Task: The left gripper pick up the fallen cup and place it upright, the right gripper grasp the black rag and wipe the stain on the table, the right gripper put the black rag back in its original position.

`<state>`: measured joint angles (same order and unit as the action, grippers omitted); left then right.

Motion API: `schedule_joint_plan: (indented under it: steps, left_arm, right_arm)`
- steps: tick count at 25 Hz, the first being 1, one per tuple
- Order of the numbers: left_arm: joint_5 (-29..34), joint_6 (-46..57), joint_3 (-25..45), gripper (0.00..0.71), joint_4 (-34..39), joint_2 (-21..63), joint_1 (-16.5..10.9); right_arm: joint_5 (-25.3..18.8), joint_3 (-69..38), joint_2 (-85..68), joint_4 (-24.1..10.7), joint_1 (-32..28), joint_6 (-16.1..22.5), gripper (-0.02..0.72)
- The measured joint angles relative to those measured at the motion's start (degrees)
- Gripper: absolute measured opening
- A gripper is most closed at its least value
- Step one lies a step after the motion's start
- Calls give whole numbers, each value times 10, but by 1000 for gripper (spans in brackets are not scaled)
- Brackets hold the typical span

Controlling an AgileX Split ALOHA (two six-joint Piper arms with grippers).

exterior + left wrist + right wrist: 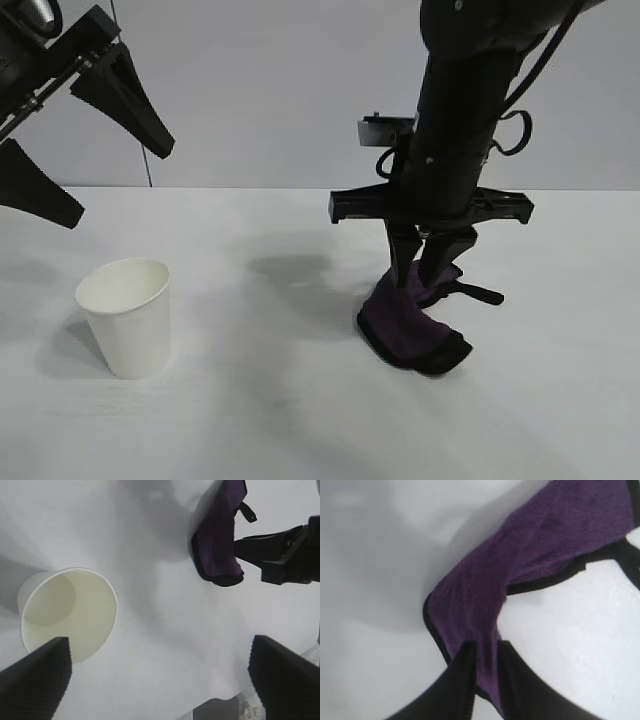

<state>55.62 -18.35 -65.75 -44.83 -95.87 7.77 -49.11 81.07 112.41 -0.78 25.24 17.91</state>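
Observation:
The white paper cup [127, 315] stands upright on the white table [280, 420] at the front left; it also shows in the left wrist view [67, 612]. My left gripper [90, 135] is open and empty, raised above and behind the cup. My right gripper [428, 268] is opening and has let go of the rag [408, 325], a dark purple cloth with black edging, whose lower part lies bunched on the table right of centre. The rag also shows in the right wrist view [520, 585], beneath the opening fingers, and in the left wrist view [217, 535]. No stain is visible.
A black loop of the rag [470, 292] sticks out to the right. A pale wall rises behind the table's far edge.

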Motion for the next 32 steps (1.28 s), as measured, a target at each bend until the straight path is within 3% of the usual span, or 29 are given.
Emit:
schedule_joint_plan:
  steps: [1, 3, 11, 17, 20, 32]
  left_arm:
    - [-2, 0, 0, 693, 0, 0, 0]
    - [-1, 0, 0, 693, 0, 0, 0]
    - [-1, 0, 0, 693, 0, 0, 0]
    - [-1, 0, 0, 693, 0, 0, 0]
    - [-1, 0, 0, 693, 0, 0, 0]
    - [-1, 0, 0, 693, 0, 0, 0]
  right_arm:
    - [0, 0, -12, 0, 0, 2, 534]
    - [-1, 0, -39, 1, -1, 14, 580]
    - [-2, -43, -136, 12, -28, 46, 588]
    - [56, -147, -197, 91, -76, 34, 588]
    - [58, -160, -207, 111, -81, 17, 588]
    - [65, -161, -208, 117, -83, 15, 589]
